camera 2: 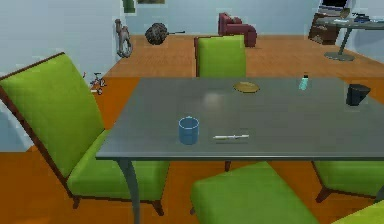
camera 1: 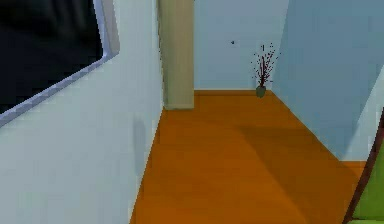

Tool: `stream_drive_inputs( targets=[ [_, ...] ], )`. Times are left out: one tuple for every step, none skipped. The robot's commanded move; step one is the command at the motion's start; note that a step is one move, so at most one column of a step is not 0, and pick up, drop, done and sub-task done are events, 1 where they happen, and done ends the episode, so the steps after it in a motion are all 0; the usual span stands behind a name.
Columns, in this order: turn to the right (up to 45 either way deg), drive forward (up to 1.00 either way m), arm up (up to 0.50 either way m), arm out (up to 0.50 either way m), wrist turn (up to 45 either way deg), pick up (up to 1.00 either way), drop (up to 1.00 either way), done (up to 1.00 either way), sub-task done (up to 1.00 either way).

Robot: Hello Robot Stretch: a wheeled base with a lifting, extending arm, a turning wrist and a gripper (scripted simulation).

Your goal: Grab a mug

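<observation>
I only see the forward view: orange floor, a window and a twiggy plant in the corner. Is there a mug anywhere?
Observer: Yes. In the arm side view a blue mug stands on a grey table, near the edge closest to the camera.
Operator: Is it the only cup there?
Observer: No, a dark cup stands near the table's right end in that view.
Operator: Is anything lying next to the blue one?
Observer: A thin pale utensil lies just to its right in the picture, apart from it.
</observation>
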Motion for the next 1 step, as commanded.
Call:
stream_drive_inputs(
  targets=[
    [0.0, 0.0, 0.36, 0.0, 0.0, 0.0, 0.0, 0.0, 0.0]
  ],
)
